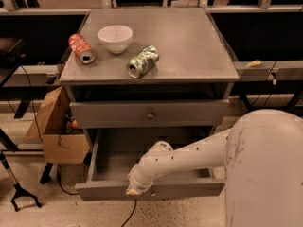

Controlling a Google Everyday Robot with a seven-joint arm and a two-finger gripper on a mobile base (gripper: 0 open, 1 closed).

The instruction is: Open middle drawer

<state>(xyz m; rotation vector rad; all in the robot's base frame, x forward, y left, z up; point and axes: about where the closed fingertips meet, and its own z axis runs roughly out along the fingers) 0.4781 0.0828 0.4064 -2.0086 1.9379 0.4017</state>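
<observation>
The middle drawer [189,189] is the grey drawer pulled far out of the grey cabinet, and the bare bottom of its inside shows. Its small knob sits at the middle of its front, right next to my gripper. My gripper [134,190] is at the end of the white arm [189,155], which reaches over the open drawer from the right. Its tan tip rests against the drawer front, just left of centre. Above it, another grey drawer [150,114] with a round knob is shut.
On the cabinet top [189,46] lie a red can [81,48] and a green can [142,61], both on their sides, and a white bowl [115,38] stands there. An open cardboard box [59,131] stands at the cabinet's left. A black stand's foot [21,197] is on the floor at the left.
</observation>
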